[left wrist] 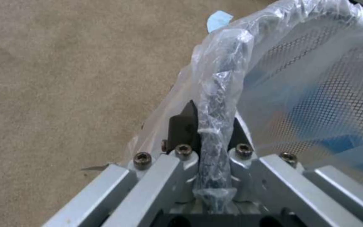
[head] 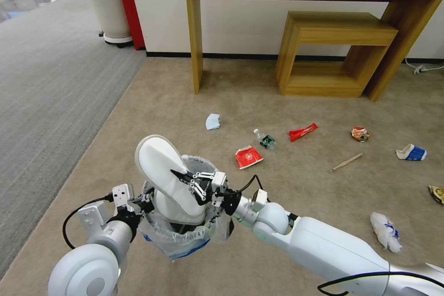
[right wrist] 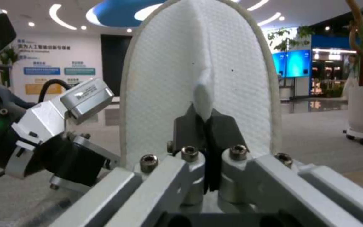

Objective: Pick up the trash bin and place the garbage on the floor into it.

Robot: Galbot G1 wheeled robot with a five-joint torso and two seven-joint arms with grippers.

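- L gripper [left wrist: 215, 132], nearest the head cam: jaws shut on the rim of the small round dark mesh trash bin [head: 185, 222] w/ crinkly translucent plastic liner folded over the edge; rim + bag run straight between the jaws.
- R gripper [right wrist: 204, 126]: jaws nearly closed, pinching a fold of fabric on the white flat textured slipper [head: 169, 175]. Slipper stands upright beyond the jaws, toe up, lower end already inside the bin mouth.
- Handling, my guess: slipper light, soft, floppy; the pinch on a fabric ridge is small, so it may slide out. Bin light; liner slick, so grip the rim itself, not just the bag.
- Arm pose: L arm low, bent, holding the bin off the beige short-pile carpet floor [head: 194, 101]. R arm reaches across from the R, wrist level over the bin.
- Well beyond both jaws on the floor: red wrapper [head: 248, 156], small bottle [head: 265, 139], wooden stick [head: 346, 162], crumpled tissue [head: 385, 231].
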